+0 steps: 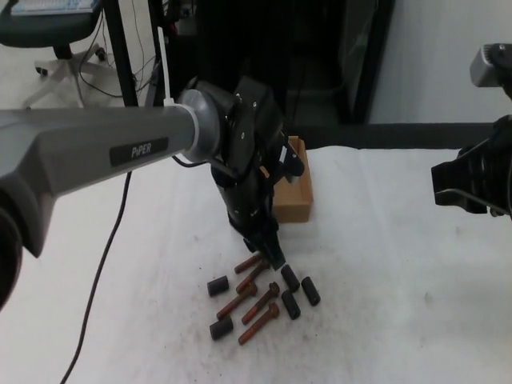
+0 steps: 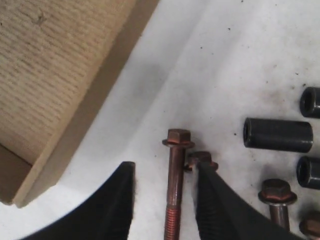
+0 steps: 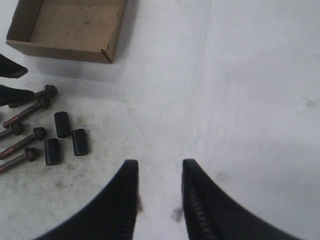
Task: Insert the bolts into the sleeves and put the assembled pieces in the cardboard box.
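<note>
Several rusty brown bolts (image 1: 258,304) and short black sleeves (image 1: 290,304) lie scattered on the white cloth in front of the cardboard box (image 1: 294,192). My left gripper (image 1: 268,252) is down at the far end of the pile. It is open, and one bolt (image 2: 176,185) lies on the cloth between its black fingers (image 2: 117,205), apart from both. A second bolt's head (image 2: 200,159) peeks out by the other finger. My right gripper (image 3: 159,165) is open over bare cloth, well away from the bolts (image 3: 30,97) and sleeves (image 3: 79,141).
The box (image 3: 70,27) is open-topped and looks empty inside. Its wall (image 2: 55,75) stands close beside the left gripper. The right arm (image 1: 472,176) is held off at the bench's right edge. A black cable (image 1: 104,264) trails over the cloth on the left.
</note>
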Controlling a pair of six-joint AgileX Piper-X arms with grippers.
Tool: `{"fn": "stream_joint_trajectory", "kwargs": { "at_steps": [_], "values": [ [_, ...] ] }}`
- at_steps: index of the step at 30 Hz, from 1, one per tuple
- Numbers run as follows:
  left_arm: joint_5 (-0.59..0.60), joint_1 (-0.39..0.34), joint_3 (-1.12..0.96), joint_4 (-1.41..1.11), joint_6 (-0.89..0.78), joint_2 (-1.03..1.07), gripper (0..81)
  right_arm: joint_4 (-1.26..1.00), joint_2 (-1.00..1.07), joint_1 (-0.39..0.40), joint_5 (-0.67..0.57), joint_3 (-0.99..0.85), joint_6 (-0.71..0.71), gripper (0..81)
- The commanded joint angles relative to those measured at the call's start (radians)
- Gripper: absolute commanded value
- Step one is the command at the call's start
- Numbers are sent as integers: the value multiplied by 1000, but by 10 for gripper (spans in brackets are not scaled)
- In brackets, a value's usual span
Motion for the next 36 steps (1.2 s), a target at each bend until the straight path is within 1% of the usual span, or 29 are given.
{"fn": "stream_joint_trajectory", "kwargs": {
  "at_steps": [1, 4, 8, 11, 13, 21, 25, 28, 36],
  "values": [
    [5, 12, -8, -10, 0, -5, 369, 2, -9, -3, -4, -10, -22, 290],
    [20, 28, -8, 6, 0, -5, 369, 2, -9, -3, -4, -10, -22, 290],
    [115, 48, -4, 7, 11, -5, 345, 2, -9, -3, -4, -5, -22, 290],
    [117, 48, 11, 7, 58, -1, 316, 2, -9, -3, -4, -4, -22, 290],
    [117, 46, 22, 7, 61, 7, 308, 2, -9, -3, -4, -4, -22, 290],
    [117, 35, 28, 6, 60, 52, 308, 2, -9, -3, -4, -4, -22, 290],
    [82, 35, 28, -9, 60, 76, 308, 2, -9, -3, -4, -4, -22, 290],
    [78, 35, 28, -19, 60, 82, 308, 2, -9, -3, -4, -4, -22, 290],
    [93, 35, 28, -61, 60, 85, 308, 2, -9, -3, -4, -4, -22, 290]
  ]
}}
